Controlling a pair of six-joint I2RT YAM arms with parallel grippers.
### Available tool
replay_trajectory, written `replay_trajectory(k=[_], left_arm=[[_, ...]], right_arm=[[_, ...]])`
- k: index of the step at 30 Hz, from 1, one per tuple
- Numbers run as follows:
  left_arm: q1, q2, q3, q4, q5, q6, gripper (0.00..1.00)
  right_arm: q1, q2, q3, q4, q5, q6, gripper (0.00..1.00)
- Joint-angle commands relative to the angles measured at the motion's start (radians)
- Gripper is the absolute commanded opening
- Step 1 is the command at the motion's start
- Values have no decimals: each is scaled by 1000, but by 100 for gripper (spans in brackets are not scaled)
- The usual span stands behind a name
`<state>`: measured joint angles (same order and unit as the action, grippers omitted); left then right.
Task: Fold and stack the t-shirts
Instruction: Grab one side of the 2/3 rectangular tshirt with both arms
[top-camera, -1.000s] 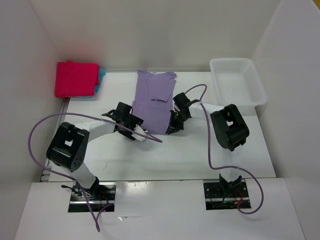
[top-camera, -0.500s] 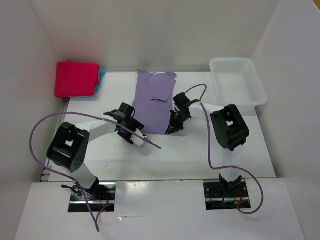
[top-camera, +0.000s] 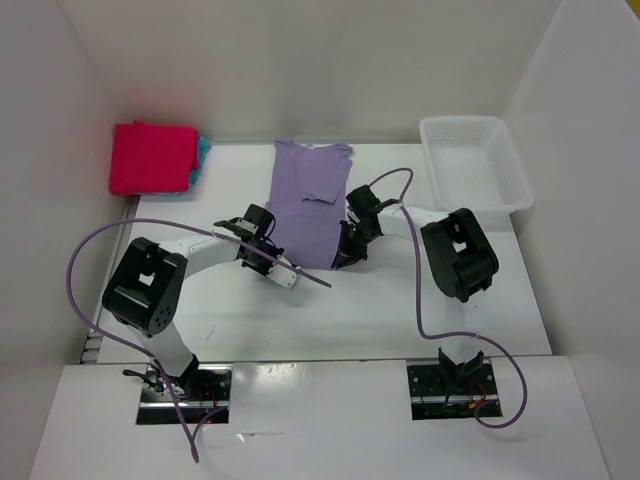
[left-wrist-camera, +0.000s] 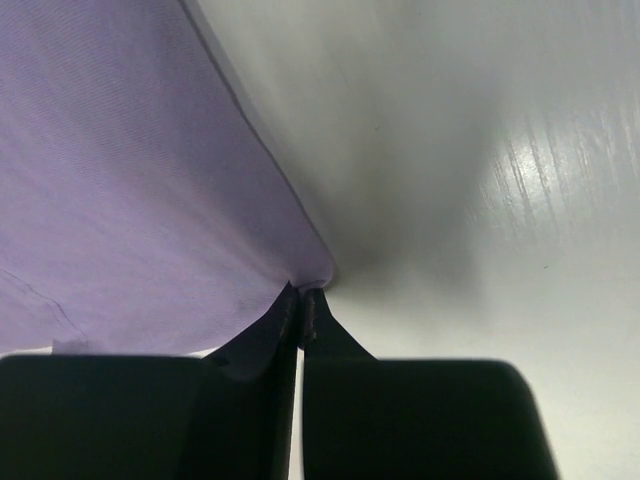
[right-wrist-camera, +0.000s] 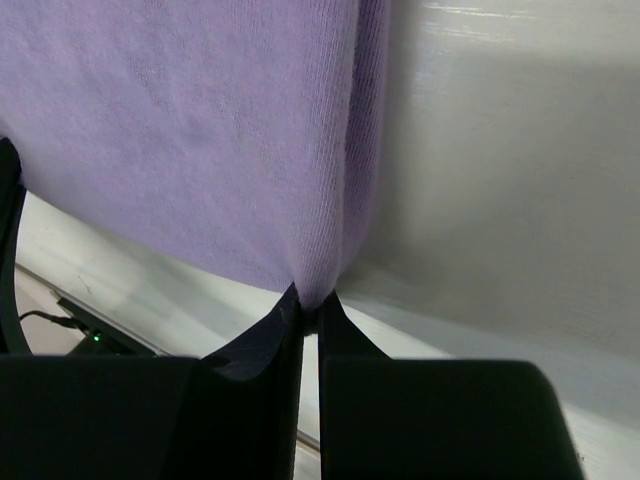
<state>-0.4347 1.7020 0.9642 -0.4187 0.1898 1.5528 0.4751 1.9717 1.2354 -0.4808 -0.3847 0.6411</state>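
A purple t-shirt (top-camera: 308, 200) lies flat and lengthwise in the middle of the table, folded into a narrow strip. My left gripper (top-camera: 283, 264) is at its near left corner, shut and pinching the hem, as the left wrist view shows at the gripper (left-wrist-camera: 303, 296) with the t-shirt (left-wrist-camera: 130, 180) spreading away from it. My right gripper (top-camera: 341, 260) is at the near right corner. It is shut on a bunched bit of the t-shirt (right-wrist-camera: 200, 130), with the cloth squeezed into the gripper (right-wrist-camera: 311, 302). A folded pink t-shirt (top-camera: 152, 158) lies on a teal one (top-camera: 204, 151) at the back left.
A white plastic basket (top-camera: 475, 160) stands at the back right. White walls close in the table on the left, back and right. Purple cables (top-camera: 415, 260) loop from both arms over the table.
My left gripper has moved in a little toward the shirt's near left corner and closed on it. The right gripper has kept its hold and place.
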Motion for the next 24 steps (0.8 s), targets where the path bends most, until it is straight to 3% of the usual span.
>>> replay_trajectory(k=[1, 6, 13, 19, 24], left_arm=[[-4, 31, 4, -63, 54, -37, 0], [-42, -37, -56, -104, 54, -134, 0], [-147, -202, -91, -261, 31, -347, 0], [-266, -343, -78, -523, 55, -506, 0], [-300, -441, 30, -736, 137, -530, 0]], right_arm=[[8, 20, -5, -21, 40, -41, 0], [19, -45, -28, -77, 66, -61, 0], [117, -264, -201, -142, 66, -8, 0], [293, -448, -281, -255, 55, 97, 0], [378, -605, -310, -344, 18, 184, 0]])
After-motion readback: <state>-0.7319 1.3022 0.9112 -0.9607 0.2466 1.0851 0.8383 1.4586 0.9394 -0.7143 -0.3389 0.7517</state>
